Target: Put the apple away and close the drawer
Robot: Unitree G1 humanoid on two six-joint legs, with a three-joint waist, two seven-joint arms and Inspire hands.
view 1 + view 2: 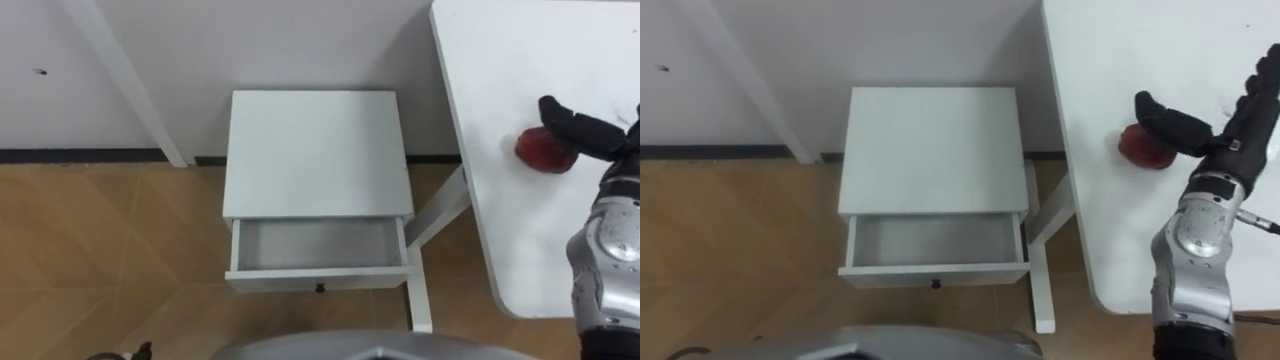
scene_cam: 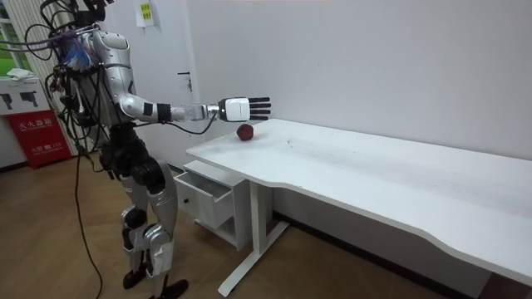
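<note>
Hovering just above the apple (image 1: pixel 1138 150), the right hand (image 1: pixel 1225 135) was open, fingers straight, thumb spread. The apple sat on the white table (image 1: pixel 1100 60) near its wall-side corner. Beside the table, the cabinet (image 1: pixel 930 150) had its drawer (image 1: pixel 935 270) pulled out.

White table (image 1: pixel 500 150) stands on wooden floor (image 1: pixel 100 250).
</note>
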